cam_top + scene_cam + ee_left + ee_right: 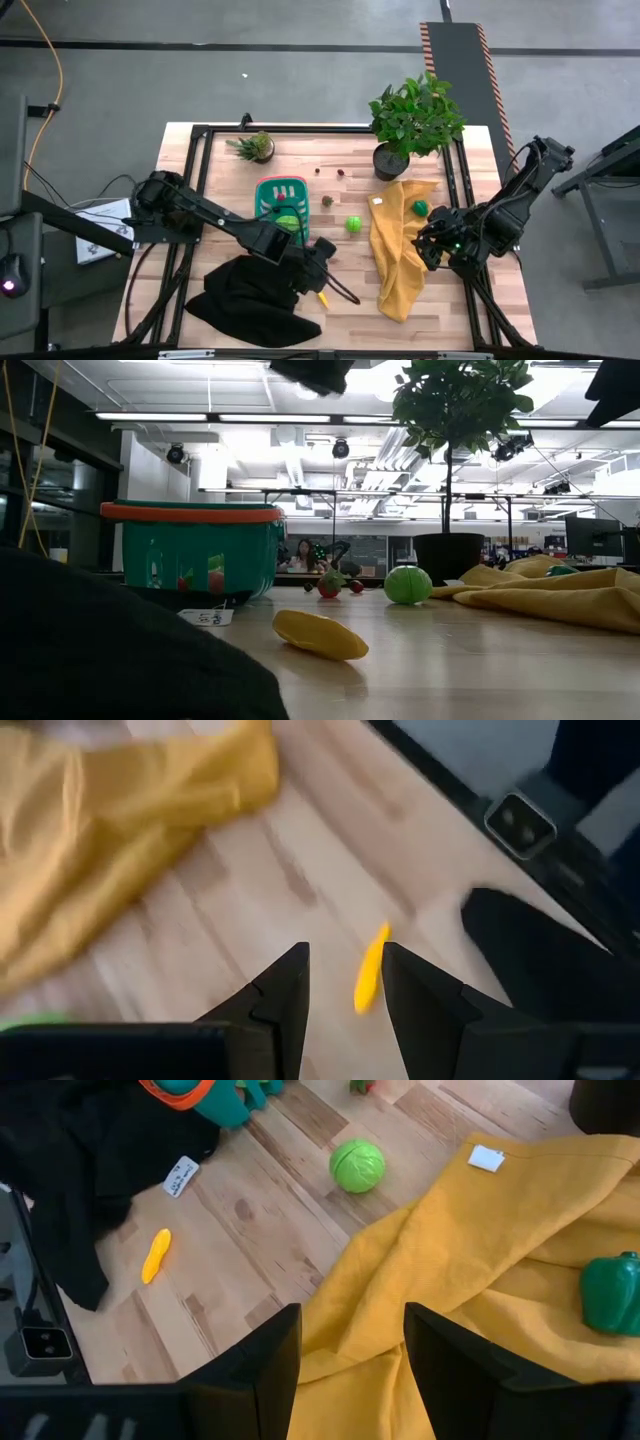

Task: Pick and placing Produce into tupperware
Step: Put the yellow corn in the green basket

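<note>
The yellow produce piece (369, 982) lies on the bench (350, 290) beside the black cloth (245, 300), just ahead of the left end effector (344, 982), released above it. The teal basket (280, 198) stands near. The right end effector (352, 1342), released, hovers over the yellow cloth (500, 1240)

the basket (281, 195) sits near the table's (340, 310) middle, with a small potted plant (258, 147) behind it to the left and a large potted plant (412, 122) at the back right. a cloth (398, 245) lies right of the basket with a pepper (420, 208) on it and a round fruit (353, 224) just beside its left edge, while another cloth (245, 295) lies in front of the basket. the left gripper (345, 985) hangs over a banana (370, 968) lying just right of that front cloth, and the right gripper (350, 1342) hangs over the right-hand cloth.
</note>
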Robot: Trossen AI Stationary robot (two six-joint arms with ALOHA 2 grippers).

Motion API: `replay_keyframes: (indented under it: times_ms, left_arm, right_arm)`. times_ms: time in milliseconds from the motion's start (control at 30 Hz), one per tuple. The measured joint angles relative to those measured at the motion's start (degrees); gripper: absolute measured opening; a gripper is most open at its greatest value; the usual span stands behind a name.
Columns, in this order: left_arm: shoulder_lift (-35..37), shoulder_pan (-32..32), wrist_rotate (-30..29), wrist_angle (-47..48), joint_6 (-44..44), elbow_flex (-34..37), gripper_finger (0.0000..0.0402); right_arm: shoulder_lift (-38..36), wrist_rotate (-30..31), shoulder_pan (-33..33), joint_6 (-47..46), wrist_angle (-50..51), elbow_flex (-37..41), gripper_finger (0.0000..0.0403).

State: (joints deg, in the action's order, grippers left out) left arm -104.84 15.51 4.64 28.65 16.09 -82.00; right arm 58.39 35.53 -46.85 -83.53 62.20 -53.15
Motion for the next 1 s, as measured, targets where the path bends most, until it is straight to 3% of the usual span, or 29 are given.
replay_keyframes:
  times_ms: [200, 533, 1000]
  left_arm:
    - [-1.29, 0.04, -0.1, -1.26, 0.19, 0.21, 0.0126]
    - [-3.92, 0.39, 0.84, -4.03, 0.53, 0.02, 0.0197]
    - [-8.54, 0.28, 1.32, -5.12, 3.04, 0.12, 0.0168]
  right_arm:
    - [0.0, 0.24, -0.02, 0.02, -0.11, 0.0, 0.0169]
    - [0.02, 0.53, -0.02, 0.26, -0.09, 0.0, 0.0169]
    - [0.02, 1.58, -0.04, 0.41, 0.06, 0.0, 0.0169]
